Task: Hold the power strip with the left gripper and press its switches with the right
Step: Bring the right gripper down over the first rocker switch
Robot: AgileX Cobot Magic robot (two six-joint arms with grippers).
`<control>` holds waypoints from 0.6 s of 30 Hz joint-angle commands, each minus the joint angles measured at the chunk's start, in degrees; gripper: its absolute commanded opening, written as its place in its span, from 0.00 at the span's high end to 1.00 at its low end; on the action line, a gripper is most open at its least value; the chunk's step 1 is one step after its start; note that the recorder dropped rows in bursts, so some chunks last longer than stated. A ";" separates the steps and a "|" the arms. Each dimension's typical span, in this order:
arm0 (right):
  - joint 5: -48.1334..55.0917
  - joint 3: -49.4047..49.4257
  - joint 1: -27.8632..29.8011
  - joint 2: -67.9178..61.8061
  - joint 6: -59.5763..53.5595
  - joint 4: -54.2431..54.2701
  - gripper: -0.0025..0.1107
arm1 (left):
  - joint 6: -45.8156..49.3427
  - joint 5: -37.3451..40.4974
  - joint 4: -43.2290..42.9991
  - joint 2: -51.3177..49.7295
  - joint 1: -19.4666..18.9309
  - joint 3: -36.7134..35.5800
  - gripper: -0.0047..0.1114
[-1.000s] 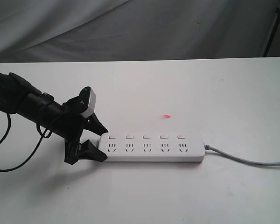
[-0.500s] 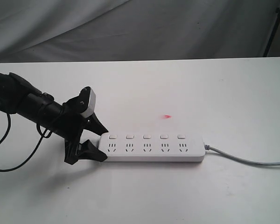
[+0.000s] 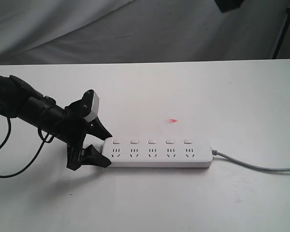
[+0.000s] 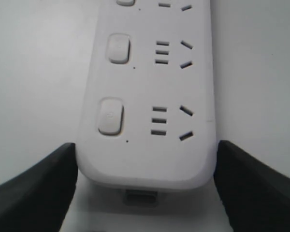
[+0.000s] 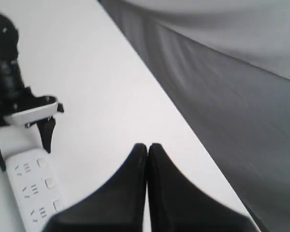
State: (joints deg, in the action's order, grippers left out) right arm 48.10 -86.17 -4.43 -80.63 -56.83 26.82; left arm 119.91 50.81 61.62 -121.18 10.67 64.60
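The white power strip lies flat on the table, its grey cord trailing right. Its row of switches faces up above the sockets. My left gripper is shut on the strip's left end, one black finger on each long side. In the left wrist view both fingers press the sides of the strip, beside the nearest switch. My right gripper is shut and empty, high above the table's far edge. A dark piece of the right arm shows at the top.
A small red light spot sits on the white table behind the strip. Grey cloth hangs behind the far table edge. The left arm's thin cable loops over the table at left.
A dark piece of the right arm has come into the top of the exterior view. The left gripper and the power strip have not moved.
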 commanded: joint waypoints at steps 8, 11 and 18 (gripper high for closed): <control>6.66 -0.63 -0.14 -8.60 -31.05 18.13 0.98 | 0.15 -1.62 0.84 -0.43 0.26 0.39 0.96; 7.50 -0.63 -0.14 -11.98 -35.44 21.38 0.98 | 0.15 -1.62 0.84 -0.43 0.26 0.39 0.96; 8.04 -0.63 -0.14 -23.58 -40.28 22.32 0.98 | 0.15 -1.62 0.84 -0.43 0.26 0.39 0.96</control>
State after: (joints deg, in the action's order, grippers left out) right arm 55.54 -86.39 -4.43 -102.08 -95.87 48.19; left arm 119.91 50.69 61.62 -121.18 10.67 64.68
